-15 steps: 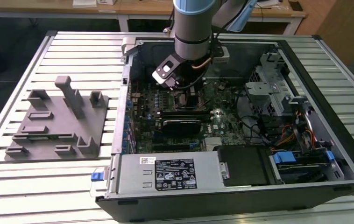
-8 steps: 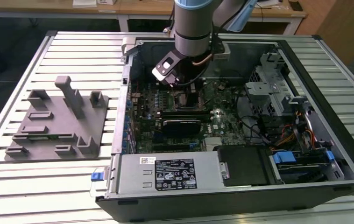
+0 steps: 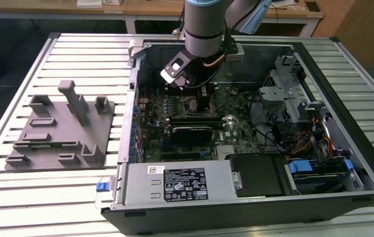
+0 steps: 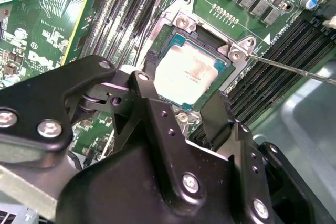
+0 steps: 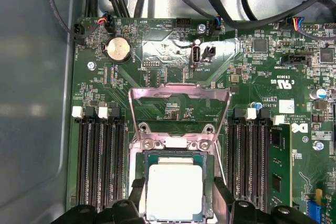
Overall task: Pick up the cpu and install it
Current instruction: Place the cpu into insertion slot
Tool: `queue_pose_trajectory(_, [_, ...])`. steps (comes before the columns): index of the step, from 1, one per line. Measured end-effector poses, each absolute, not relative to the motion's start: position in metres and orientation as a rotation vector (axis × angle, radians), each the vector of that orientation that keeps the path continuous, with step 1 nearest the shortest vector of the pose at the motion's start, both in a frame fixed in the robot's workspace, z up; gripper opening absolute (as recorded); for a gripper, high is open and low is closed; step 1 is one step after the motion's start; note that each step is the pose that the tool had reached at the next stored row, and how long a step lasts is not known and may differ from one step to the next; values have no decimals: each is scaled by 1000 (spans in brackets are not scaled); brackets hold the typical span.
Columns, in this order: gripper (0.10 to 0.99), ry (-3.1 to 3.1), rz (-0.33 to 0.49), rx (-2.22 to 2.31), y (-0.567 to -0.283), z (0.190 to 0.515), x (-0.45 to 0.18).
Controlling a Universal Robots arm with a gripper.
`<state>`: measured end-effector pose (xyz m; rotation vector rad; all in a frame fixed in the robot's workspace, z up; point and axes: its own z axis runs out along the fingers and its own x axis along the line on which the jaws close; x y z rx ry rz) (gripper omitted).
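1. Hand point(image 4: 184, 90) is low over the motherboard point(image 5: 252, 77), inside the open PC case point(image 3: 364, 163) on the bench point(image 3: 75, 54).
2. The cpu point(image 5: 175, 192) sits flat in its socket, metal top up.
3. Fingers point(image 5: 220, 200) are open around the cpu's two opposite edges.
4. Socket load frame point(image 5: 178, 95) stands flipped up.

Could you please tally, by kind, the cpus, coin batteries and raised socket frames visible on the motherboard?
cpu: 1
coin battery: 1
raised socket frame: 1
Total: 3
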<state>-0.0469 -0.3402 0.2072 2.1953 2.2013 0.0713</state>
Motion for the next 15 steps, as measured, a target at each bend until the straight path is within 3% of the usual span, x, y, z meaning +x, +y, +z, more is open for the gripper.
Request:
queue_pose_trajectory(3, [537,2201,71,2195,-340,207,-47])
queue_pose_trajectory(9, [239,2201,71,2195,-340,208,-47])
queue_pose_trajectory(15, [106,2201,71,2195,-340,208,-47])
